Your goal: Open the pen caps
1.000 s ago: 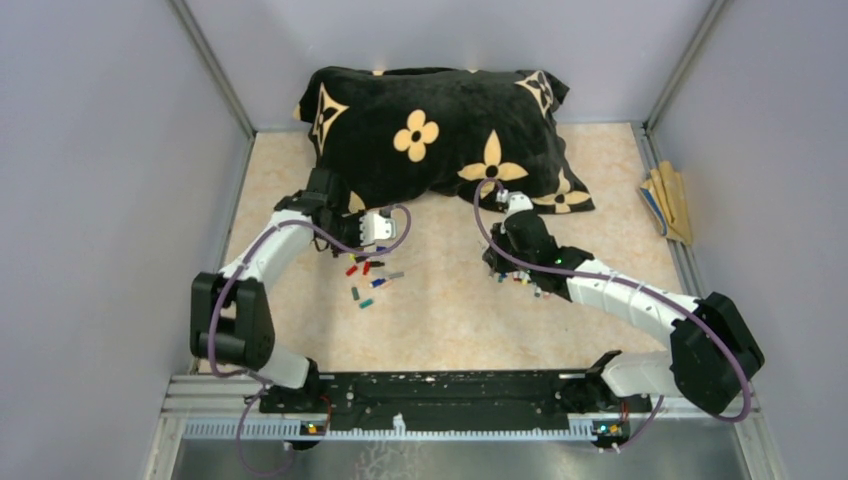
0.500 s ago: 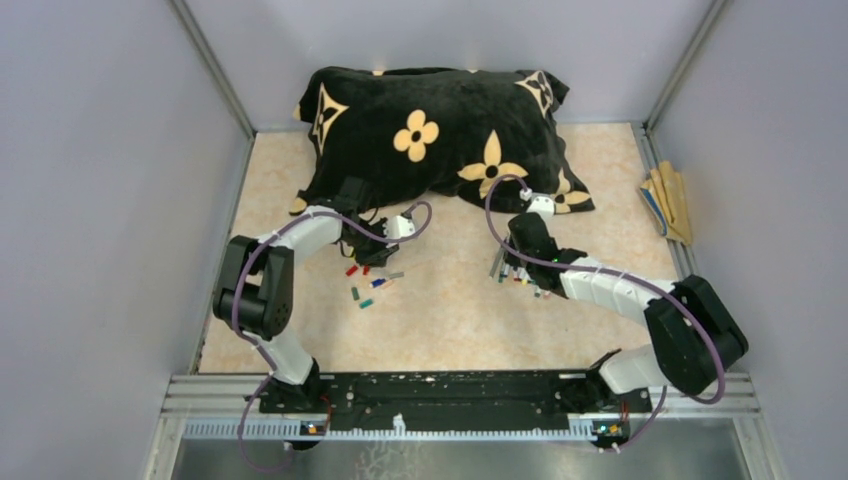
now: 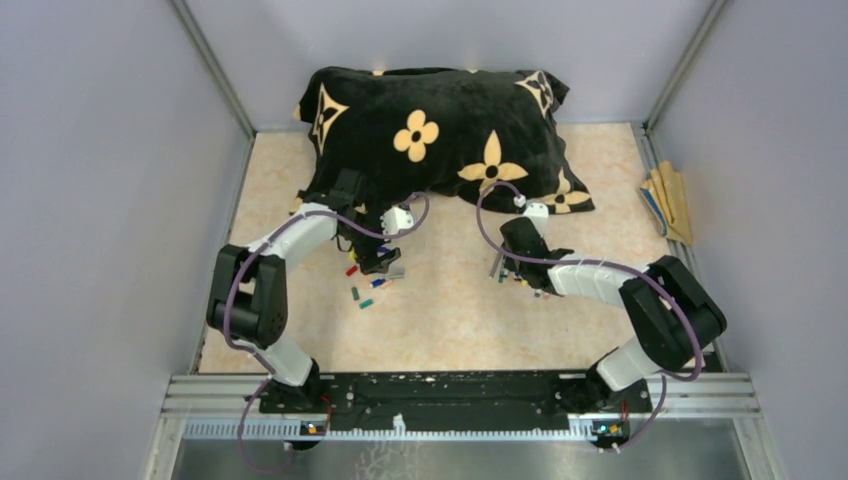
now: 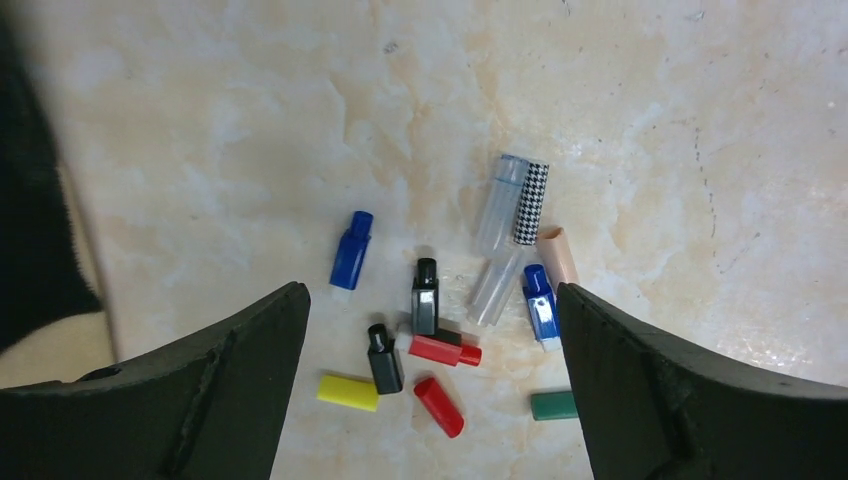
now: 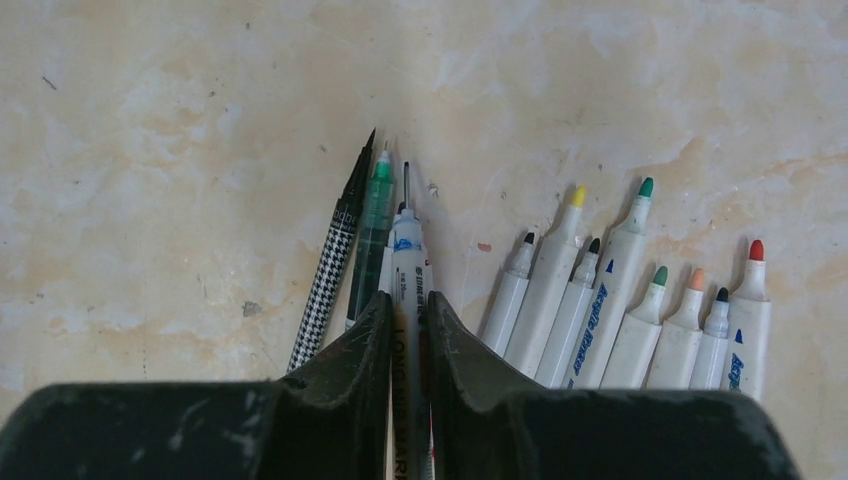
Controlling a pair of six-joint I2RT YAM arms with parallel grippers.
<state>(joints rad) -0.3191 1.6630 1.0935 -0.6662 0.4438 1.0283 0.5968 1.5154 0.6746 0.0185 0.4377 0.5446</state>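
Note:
Several loose pen caps lie in a small pile on the table: a blue cap (image 4: 351, 250), black caps (image 4: 425, 295), red caps (image 4: 439, 406), a yellow cap (image 4: 348, 392), a green cap (image 4: 553, 405) and clear ones (image 4: 498, 205). My left gripper (image 4: 430, 300) hangs open just above them, jaws wide and holding nothing. From above, the left gripper (image 3: 385, 262) is over the cap pile (image 3: 365, 288). My right gripper (image 5: 408, 300) is shut on a white needle-tipped pen (image 5: 408, 262). Beside that pen lies a row of uncapped pens (image 5: 600, 300), and the right gripper (image 3: 508, 268) is low over them.
A black pillow with tan flowers (image 3: 440, 135) fills the back of the table, close behind both grippers. A houndstooth pen (image 5: 330, 280) and a green pen (image 5: 372, 240) lie left of the held pen. Tan sticks (image 3: 668, 200) rest by the right wall.
My left gripper has come down from the pillow's edge to the cap pile and its jaws have sprung wide open. The right gripper has come down to the pens, still shut.

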